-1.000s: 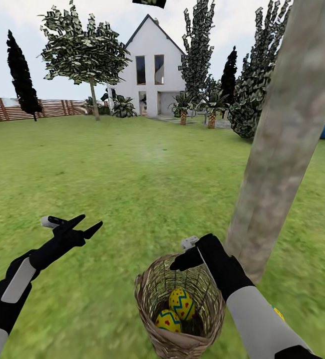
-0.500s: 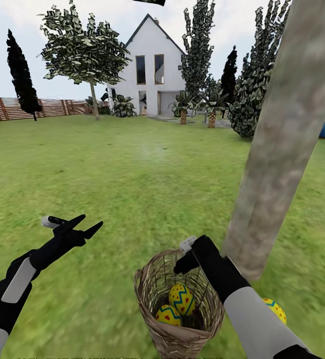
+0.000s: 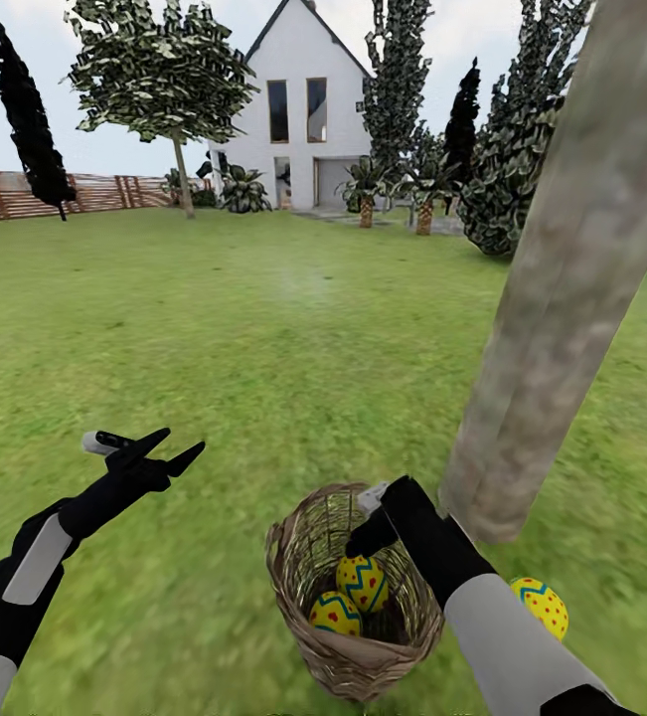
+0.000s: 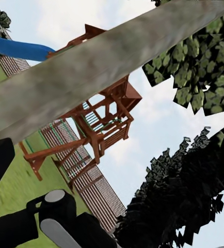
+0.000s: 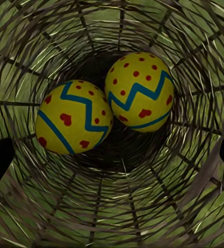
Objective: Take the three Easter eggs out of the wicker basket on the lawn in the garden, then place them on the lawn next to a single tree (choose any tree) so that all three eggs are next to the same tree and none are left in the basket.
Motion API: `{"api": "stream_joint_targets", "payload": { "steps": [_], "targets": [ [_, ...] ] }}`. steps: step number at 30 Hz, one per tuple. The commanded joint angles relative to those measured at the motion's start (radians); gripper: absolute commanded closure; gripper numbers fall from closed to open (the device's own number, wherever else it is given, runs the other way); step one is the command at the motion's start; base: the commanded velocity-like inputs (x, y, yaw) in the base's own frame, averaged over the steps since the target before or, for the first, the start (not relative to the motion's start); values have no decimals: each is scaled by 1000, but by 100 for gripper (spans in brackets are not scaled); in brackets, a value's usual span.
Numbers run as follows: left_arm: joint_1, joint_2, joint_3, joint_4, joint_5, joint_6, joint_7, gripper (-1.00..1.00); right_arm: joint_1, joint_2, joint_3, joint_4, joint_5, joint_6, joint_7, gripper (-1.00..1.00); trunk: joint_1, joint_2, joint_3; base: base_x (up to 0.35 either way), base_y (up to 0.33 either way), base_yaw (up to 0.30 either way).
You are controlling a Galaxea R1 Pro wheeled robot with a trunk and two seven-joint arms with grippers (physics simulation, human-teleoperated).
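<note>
The wicker basket (image 3: 348,664) stands on the lawn (image 3: 263,328) at the foot of a thick grey-beige tree (image 3: 552,328). Two yellow Easter eggs with blue zigzags and red marks lie in its bottom (image 3: 364,581) (image 3: 334,613). A third egg (image 3: 540,606) rests on the grass beside the trunk, right of my right forearm. My right gripper (image 3: 361,542) dips into the basket mouth, open. In the right wrist view both eggs (image 5: 73,116) (image 5: 139,92) lie straight ahead inside the basket's weave (image 5: 112,217), untouched. My left gripper (image 3: 169,449) hovers open over grass to the left.
A white gabled house (image 3: 303,109), a leafy tree (image 3: 159,70), dark columnar trees and a slatted fence (image 3: 94,191) ring the far lawn. The left wrist view looks past the tree trunk (image 4: 91,72) to a wooden play frame (image 4: 99,124) with a blue slide.
The head view has tilted down a little. My right gripper has sunk from the basket's rim into its mouth. The egg beside the trunk has come fully into sight. The left arm has not moved.
</note>
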Motion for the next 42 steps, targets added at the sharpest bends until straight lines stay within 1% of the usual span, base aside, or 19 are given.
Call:
{"api": "stream_joint_targets", "payload": {
  "steps": [1,3,6,7,11,16,18,20,21,24,25,29,33,36,38,42],
  "targets": [
    [0,0,0,0,5,7,0,-100,-1,0,-6,0,8,3,9,-100,0,-1,-5,0,0,0],
    [0,0,0,2,5,7,0,-100,-1,0,-26,0,7,4,8,-100,1,-1,-13,0,0,0],
    [-1,0,0,4,5,7,0,-100,-2,0,-91,-1,7,5,5,-100,2,-2,-24,0,0,0],
    [0,0,0,4,5,7,0,-100,-2,0,-125,0,8,6,3,-100,3,-2,-28,0,0,0],
    [0,0,0,5,4,7,0,-100,-8,0,-183,0,8,7,-2,-100,5,-3,-44,0,0,0],
    [-1,0,0,5,5,7,0,-100,-12,1,-202,3,8,7,-6,-100,7,-4,-63,0,0,0],
    [0,0,0,5,5,7,0,-100,-13,2,-209,3,7,7,-37,-100,8,-5,-71,0,0,0],
    [-1,1,0,5,5,7,0,-100,-13,3,-216,3,6,7,-91,-100,9,-5,-78,0,0,0],
    [0,1,0,5,5,7,0,-100,-13,3,-224,3,-3,6,-122,-100,9,-5,-82,0,0,0],
    [-1,1,0,5,5,7,0,-100,-13,3,-242,4,-35,7,-155,-100,11,-6,-94,0,0,0],
    [-1,1,0,5,5,7,0,-100,-13,3,-245,4,-37,7,-161,-100,11,-6,-98,0,0,0],
    [-1,1,0,5,5,8,0,-100,-13,4,-252,6,-48,6,-232,-100,13,-7,-113,0,0,0],
    [-1,1,0,5,5,7,1,-100,-13,14,-253,14,-50,6,-256,-100,15,-8,-129,0,0,0],
    [0,1,0,8,6,7,0,-100,-13,22,-254,25,-52,6,-262,-100,15,-8,-129,0,0,0],
    [0,1,0,19,6,7,0,-100,-13,25,-254,30,-72,6,-263,-100,15,-8,-129,0,0,0],
    [-1,0,2,42,7,7,-2,-100,-13,24,-253,42,-158,5,-263,-100,15,-8,-129,0,3,0]
  ]
}}
